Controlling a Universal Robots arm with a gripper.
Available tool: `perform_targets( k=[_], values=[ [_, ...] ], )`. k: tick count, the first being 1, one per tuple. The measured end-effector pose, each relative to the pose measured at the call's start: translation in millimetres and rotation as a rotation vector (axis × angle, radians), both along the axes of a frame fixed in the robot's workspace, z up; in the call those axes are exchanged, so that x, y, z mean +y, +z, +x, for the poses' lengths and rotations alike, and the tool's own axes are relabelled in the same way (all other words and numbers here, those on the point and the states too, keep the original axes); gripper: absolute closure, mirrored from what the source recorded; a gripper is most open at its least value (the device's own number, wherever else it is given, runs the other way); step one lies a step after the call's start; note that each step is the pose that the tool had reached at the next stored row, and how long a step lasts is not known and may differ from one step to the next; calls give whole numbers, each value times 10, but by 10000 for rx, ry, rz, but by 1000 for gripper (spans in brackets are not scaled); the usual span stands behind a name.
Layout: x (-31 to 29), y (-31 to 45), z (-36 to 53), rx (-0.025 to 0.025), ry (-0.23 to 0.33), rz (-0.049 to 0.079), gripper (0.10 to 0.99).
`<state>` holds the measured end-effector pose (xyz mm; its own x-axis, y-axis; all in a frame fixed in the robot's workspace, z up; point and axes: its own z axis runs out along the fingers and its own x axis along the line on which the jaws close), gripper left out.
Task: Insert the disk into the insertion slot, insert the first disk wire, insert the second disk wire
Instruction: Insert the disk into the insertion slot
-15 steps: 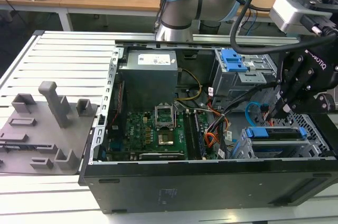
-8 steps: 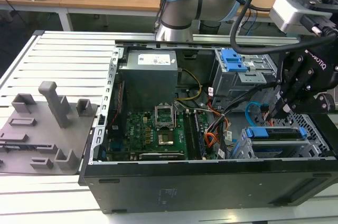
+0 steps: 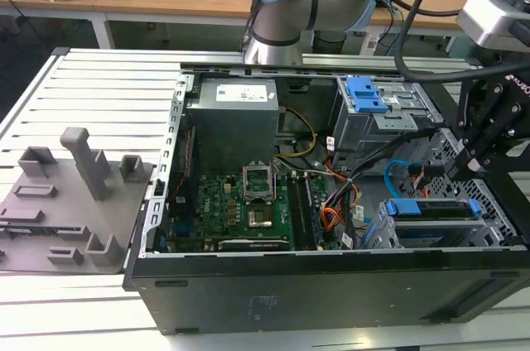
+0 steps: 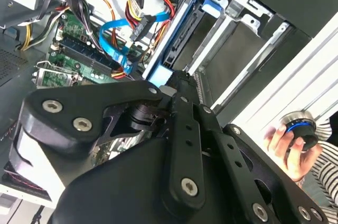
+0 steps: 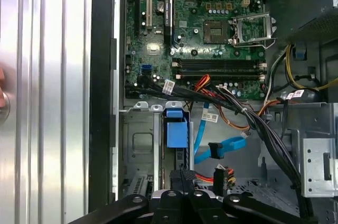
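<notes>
Black gripper [image 5: 182, 175] sits at the end of the silver-grey disk in its bright blue plastic carrier [image 5: 177, 131], jaws look pressed together with nothing between them, probably so the tip can push. Disk stands on edge inside the light-grey perforated sheet-metal insertion slot [image 5: 138, 147] and looks about seated. Thin flat light-blue second disk wire [image 5: 224, 147] loops just beside it, dark plug hanging free, clear of the bay. A person's hand [image 4: 293, 147] grips a blue-ringed knob beyond the case
</notes>
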<state>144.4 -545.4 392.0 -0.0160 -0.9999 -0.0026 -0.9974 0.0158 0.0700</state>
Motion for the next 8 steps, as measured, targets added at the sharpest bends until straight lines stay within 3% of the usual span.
perform_targets(
  k=[8],
  values=[
    [0, -133, 0, 1, 0, -1, 980]
  ],
)
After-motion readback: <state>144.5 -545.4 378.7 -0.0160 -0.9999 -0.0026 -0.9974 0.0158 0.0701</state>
